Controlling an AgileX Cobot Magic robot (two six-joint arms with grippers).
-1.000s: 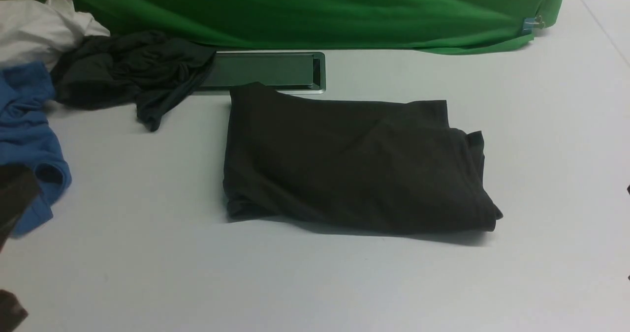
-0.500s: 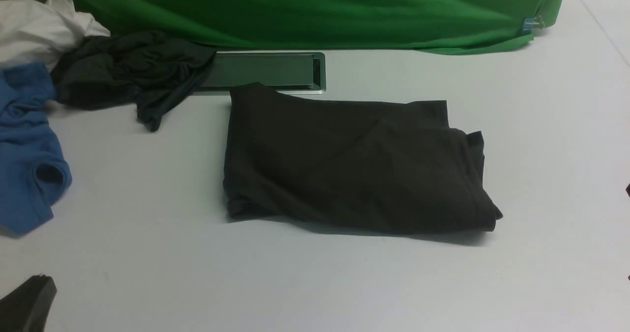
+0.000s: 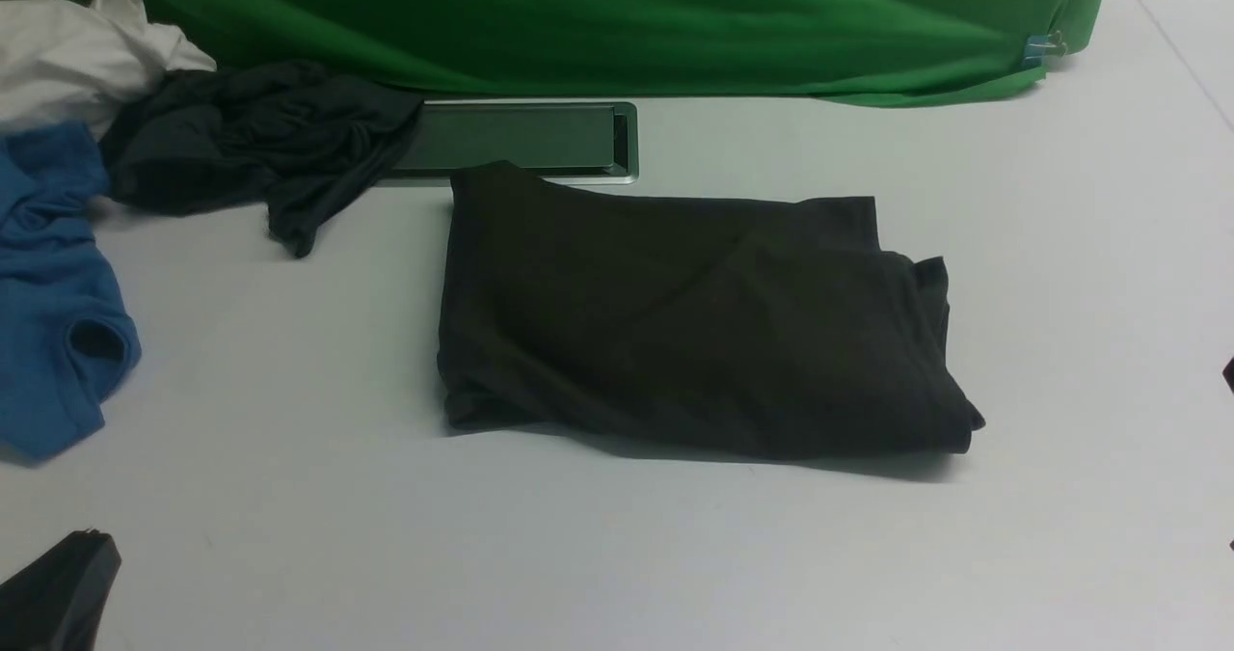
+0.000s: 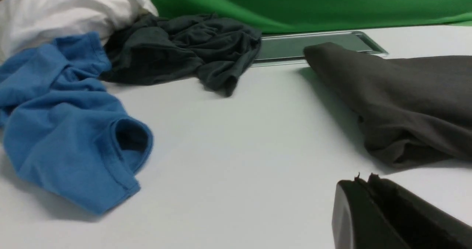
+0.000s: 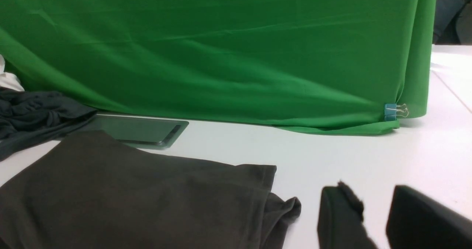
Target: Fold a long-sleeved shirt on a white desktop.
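Note:
The long-sleeved shirt point(image 3: 694, 323) lies folded into a dark olive-brown rectangle in the middle of the white desktop point(image 3: 289, 516), its far left corner over the cable slot point(image 3: 521, 140). My left gripper point(image 3: 92, 547) sits low at the near left corner, well clear of the shirt. In the left wrist view that gripper point(image 4: 363, 180) is shut with nothing in it, and the shirt's left fold point(image 4: 405, 101) lies beyond it. My right gripper point(image 5: 372, 199) stands open and empty above the table, well to the right of the shirt. In the front view only a dark sliver shows at the right border.
A dark teal-grey garment point(image 3: 251, 140), a blue shirt point(image 3: 48, 284) and a white cloth point(image 3: 77, 53) are heaped at the far left. A green backdrop point(image 3: 617, 24) hangs along the back, held by a blue clip point(image 3: 1036, 48).
The left arm has dropped from in front of the blue shirt at the left edge to the near left corner. The folded shirt has not moved.

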